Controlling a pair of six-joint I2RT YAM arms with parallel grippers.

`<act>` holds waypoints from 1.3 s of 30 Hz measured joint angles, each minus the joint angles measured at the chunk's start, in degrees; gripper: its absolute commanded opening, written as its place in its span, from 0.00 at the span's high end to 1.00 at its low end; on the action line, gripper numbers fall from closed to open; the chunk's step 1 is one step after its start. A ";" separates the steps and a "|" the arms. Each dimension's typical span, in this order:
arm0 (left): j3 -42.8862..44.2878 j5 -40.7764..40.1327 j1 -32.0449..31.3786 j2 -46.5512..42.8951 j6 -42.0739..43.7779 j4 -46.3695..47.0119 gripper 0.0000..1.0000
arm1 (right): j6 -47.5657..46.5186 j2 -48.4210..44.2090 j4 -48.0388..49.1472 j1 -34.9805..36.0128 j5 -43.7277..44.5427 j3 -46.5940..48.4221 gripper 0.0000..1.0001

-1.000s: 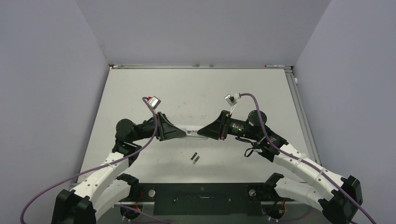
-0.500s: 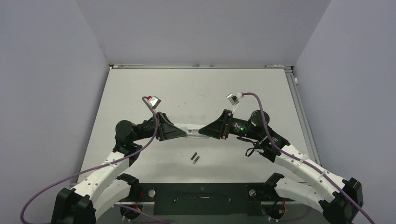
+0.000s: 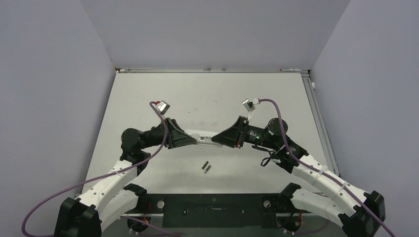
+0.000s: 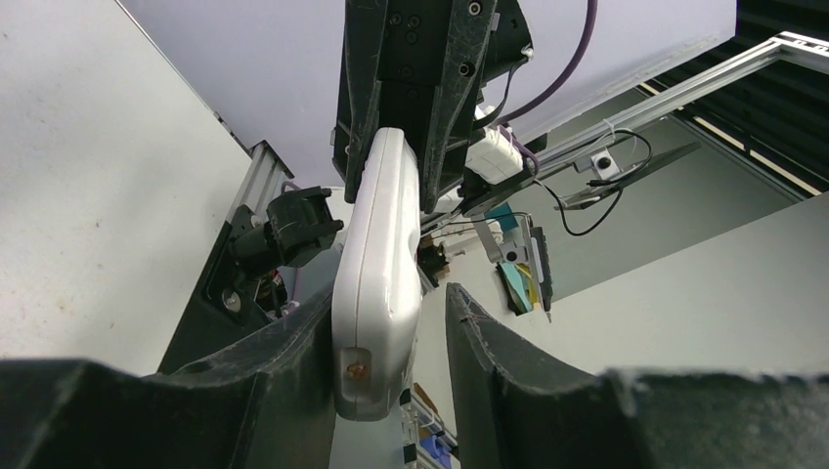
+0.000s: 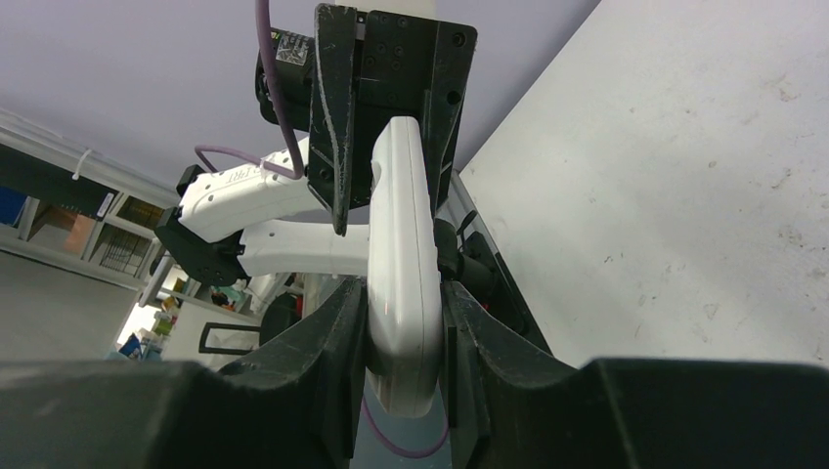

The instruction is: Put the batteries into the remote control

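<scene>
The white remote control (image 3: 203,138) hangs level above the table, spanning the gap between both grippers. My right gripper (image 3: 214,140) is shut on one end, and both pads press the remote control (image 5: 401,244) in the right wrist view. My left gripper (image 3: 195,140) surrounds the other end with its jaws open. There the remote control (image 4: 379,264) leans on one finger (image 4: 293,376), with a visible gap to the other finger (image 4: 484,376). The two dark batteries (image 3: 206,167) lie side by side on the table, nearer the bases than the remote.
A metal rail (image 3: 212,70) runs along the table's far edge. A black base plate (image 3: 212,203) sits between the arm bases at the near edge. Grey walls close in on the left, right and back.
The right arm has drawn slightly to the right with the remote. The left arm has barely moved, and the batteries have not shifted.
</scene>
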 measured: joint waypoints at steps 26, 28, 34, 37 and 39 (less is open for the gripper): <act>-0.24 -0.04 -0.48 1.49 -0.11 1.49 0.73 | 1.11 0.07 0.33 -0.26 -1.18 -0.83 0.92; -0.24 -0.02 -0.48 1.64 0.11 1.44 0.82 | 1.18 0.07 0.57 -0.26 -1.49 -0.83 0.92; -0.26 0.09 -0.46 1.75 1.55 1.53 1.00 | 1.42 0.42 0.52 -0.26 -1.77 -0.81 0.92; -0.26 -0.13 -0.46 1.42 2.49 0.55 1.00 | 1.07 0.46 0.17 -0.26 -1.79 -0.79 0.86; -0.26 -0.42 -0.48 0.59 3.41 -1.05 1.00 | 0.74 0.50 -0.26 -0.26 -1.73 -0.70 0.76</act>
